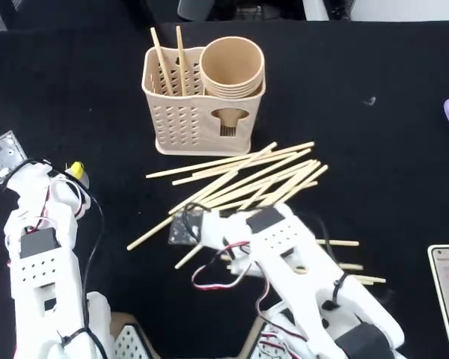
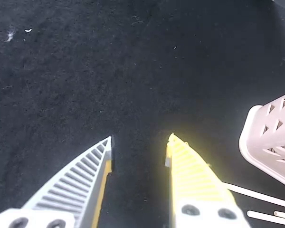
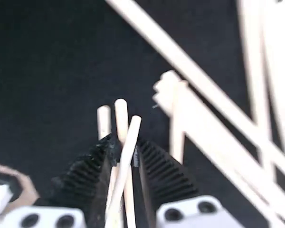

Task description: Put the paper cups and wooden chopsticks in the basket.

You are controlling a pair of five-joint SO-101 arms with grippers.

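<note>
Inside the clamped right claw [image 3: 124, 141], three chopsticks [image 3: 121, 114] run lengthwise, tips forward; left claw [image 2: 140, 139] gapes.

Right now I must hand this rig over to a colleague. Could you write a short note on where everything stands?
Left gripper: jaws open, holding nothing, over the bare table beside the basket.
Right gripper: jaws shut on a few chopsticks at the near edge of the pile.
Done: the stacked cups sit in one compartment of the basket, and two sticks stand in the other.
Left: the pile in front of the basket, a few loose sticks nearer the robot, and the ones in the right jaws.
</note>
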